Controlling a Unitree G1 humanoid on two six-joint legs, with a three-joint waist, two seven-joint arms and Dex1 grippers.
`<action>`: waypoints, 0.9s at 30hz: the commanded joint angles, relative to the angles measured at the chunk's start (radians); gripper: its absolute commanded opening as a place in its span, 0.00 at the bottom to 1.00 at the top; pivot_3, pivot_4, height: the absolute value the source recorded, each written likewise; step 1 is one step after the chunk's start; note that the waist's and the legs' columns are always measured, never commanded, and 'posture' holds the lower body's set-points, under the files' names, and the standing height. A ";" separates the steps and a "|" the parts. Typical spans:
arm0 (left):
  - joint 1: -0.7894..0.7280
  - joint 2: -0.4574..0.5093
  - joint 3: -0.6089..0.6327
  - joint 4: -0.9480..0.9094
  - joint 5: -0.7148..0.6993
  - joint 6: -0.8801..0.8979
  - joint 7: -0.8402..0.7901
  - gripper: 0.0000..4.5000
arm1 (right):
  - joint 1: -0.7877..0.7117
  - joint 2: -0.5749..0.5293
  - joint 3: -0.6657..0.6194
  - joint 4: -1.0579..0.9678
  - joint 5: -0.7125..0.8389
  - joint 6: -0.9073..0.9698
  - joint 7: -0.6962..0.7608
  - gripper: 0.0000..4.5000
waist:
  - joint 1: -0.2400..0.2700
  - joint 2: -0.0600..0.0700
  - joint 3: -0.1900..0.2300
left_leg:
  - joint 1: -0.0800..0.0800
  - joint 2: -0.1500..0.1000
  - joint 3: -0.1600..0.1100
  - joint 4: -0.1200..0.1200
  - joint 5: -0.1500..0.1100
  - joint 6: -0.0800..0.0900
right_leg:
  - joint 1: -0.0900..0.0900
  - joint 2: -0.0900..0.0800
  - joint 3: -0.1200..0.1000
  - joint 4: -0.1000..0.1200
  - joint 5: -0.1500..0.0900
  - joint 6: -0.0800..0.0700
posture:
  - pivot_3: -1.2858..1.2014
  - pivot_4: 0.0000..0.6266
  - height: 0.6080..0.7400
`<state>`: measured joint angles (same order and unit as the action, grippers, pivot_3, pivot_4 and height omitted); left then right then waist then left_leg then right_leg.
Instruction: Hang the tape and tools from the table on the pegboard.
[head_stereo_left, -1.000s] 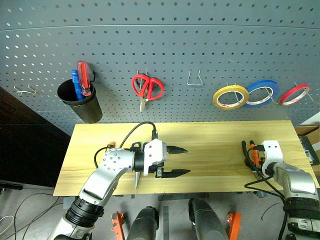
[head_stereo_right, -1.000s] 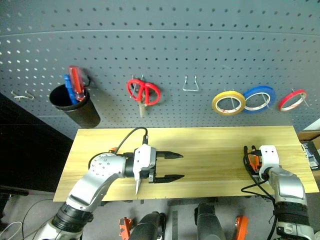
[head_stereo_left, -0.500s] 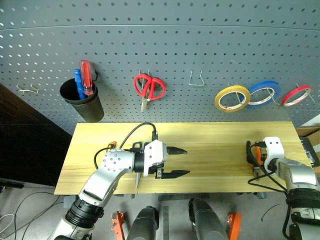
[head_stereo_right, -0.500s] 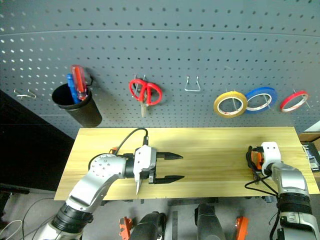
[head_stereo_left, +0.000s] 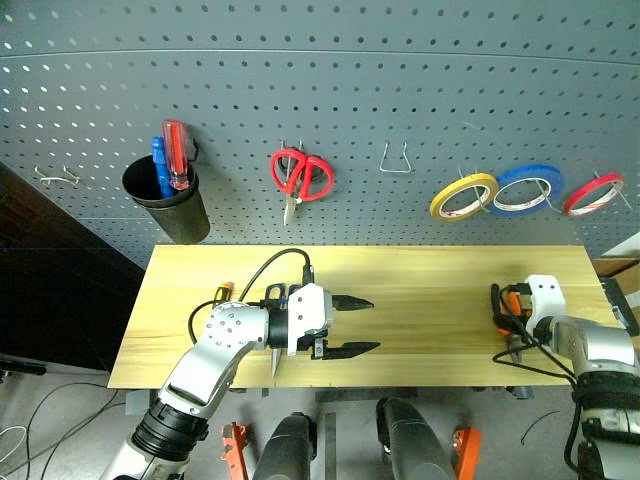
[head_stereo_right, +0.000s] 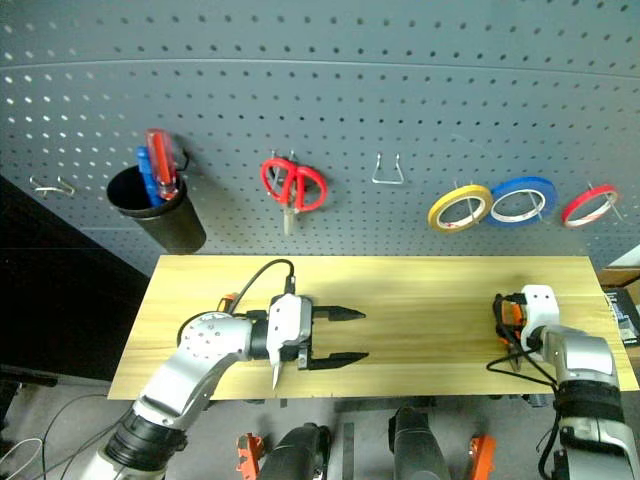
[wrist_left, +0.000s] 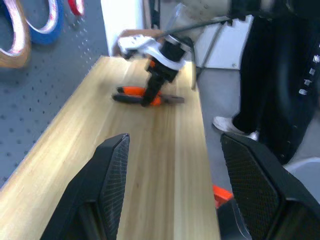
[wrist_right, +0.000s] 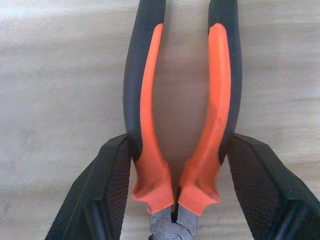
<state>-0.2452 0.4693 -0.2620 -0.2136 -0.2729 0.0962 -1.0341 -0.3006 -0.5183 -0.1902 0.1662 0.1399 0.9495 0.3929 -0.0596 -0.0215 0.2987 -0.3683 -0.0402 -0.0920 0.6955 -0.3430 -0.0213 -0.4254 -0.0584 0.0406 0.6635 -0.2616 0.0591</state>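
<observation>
**Right gripper closes on pliers at table's right end**

The left gripper (head_stereo_left: 352, 323) hovers over mid-table (head_stereo_left: 430, 290), fingers apart, empty. The yellow tape (head_stereo_left: 464, 196) hangs on the pegboard (head_stereo_left: 330, 90). The right gripper (wrist_right: 175, 165) clasps the pliers (wrist_right: 182, 95) by both handles, flat on the wood.

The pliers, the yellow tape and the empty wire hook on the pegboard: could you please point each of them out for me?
pliers (wrist_right: 150, 120), right wrist view, on the left orange handle.
yellow tape (head_stereo_left: 447, 203), left eye view, on the ring's lower left band.
empty wire hook (head_stereo_right: 387, 170), right eye view, on its bent wire.
</observation>
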 joint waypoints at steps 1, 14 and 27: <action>0.028 -0.025 0.061 -0.002 -0.038 0.002 0.056 0.69 | 0.050 0.054 0.060 -0.378 0.015 0.049 -0.050 0.59 | -0.009 0.000 0.000 | -0.001 0.000 0.000 0.000 0.000 0.000 | -0.001 0.000 0.001 0.001 0.000 0.000 | 0.49 0.45 1.00; 0.272 -0.012 0.301 -0.073 0.006 -0.128 0.269 0.69 | 0.136 0.269 0.536 -0.996 -0.304 -0.075 -0.434 0.59 | 0.000 0.004 -0.006 | -0.015 -0.001 -0.002 0.001 0.001 -0.003 | -0.019 -0.002 -0.003 0.002 0.000 0.000 | 0.50 0.40 1.00; 0.140 -0.117 0.218 -0.136 0.053 -0.105 0.414 0.69 | -0.338 0.359 0.466 -0.699 -0.417 -0.413 -0.445 0.59 | 0.002 -0.001 -0.029 | -0.015 -0.002 -0.002 0.001 0.002 -0.004 | -0.018 -0.002 -0.006 0.002 0.002 -0.002 | 0.50 0.33 1.00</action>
<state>-0.0858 0.3656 -0.0353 -0.2923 -0.2216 -0.0226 -0.6540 -0.5928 -0.1740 0.3022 -0.5351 -0.2872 0.5998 -0.0565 -0.0575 -0.0221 0.2701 -0.3836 -0.0422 -0.0938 0.6968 -0.3411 -0.0249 -0.4432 -0.0601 0.0351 0.6651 -0.2600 0.0575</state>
